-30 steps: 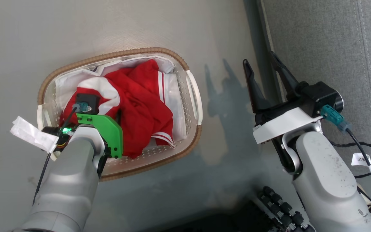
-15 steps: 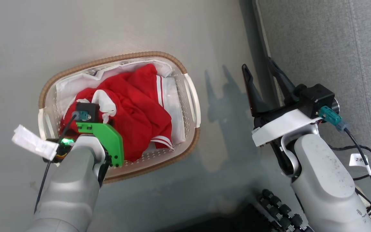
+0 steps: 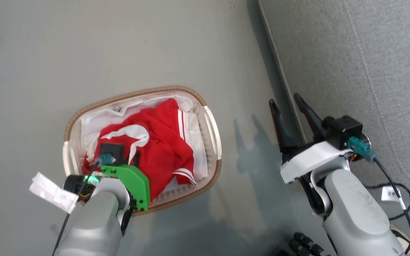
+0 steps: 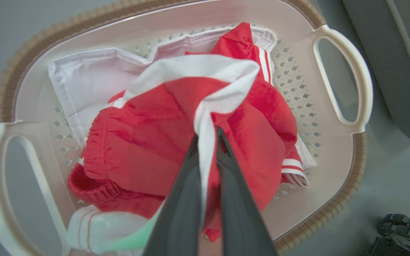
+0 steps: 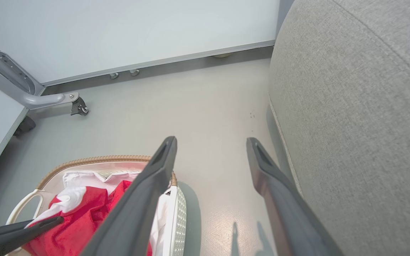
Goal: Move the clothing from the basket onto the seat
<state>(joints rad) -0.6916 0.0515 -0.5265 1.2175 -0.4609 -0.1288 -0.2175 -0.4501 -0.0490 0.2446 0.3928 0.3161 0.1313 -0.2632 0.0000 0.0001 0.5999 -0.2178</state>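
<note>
Clothing (image 4: 133, 142) now lifted, pinched in left hand (image 4: 207, 132).

**Tally by kind**

One basket (image 3: 137, 93) with two white handles (image 3: 215, 131) and one white liner (image 3: 94, 124). One heap of red clothes (image 3: 162, 149); how many pieces are tangled in it cannot be told. One grey sofa (image 3: 368, 71). Two claws, the left claw (image 4: 206, 134) and the right claw (image 3: 284, 100), each with two dark fingers (image 5: 155, 177). One grey metal leg (image 5: 30, 97) with one caster (image 5: 79, 106).
</note>
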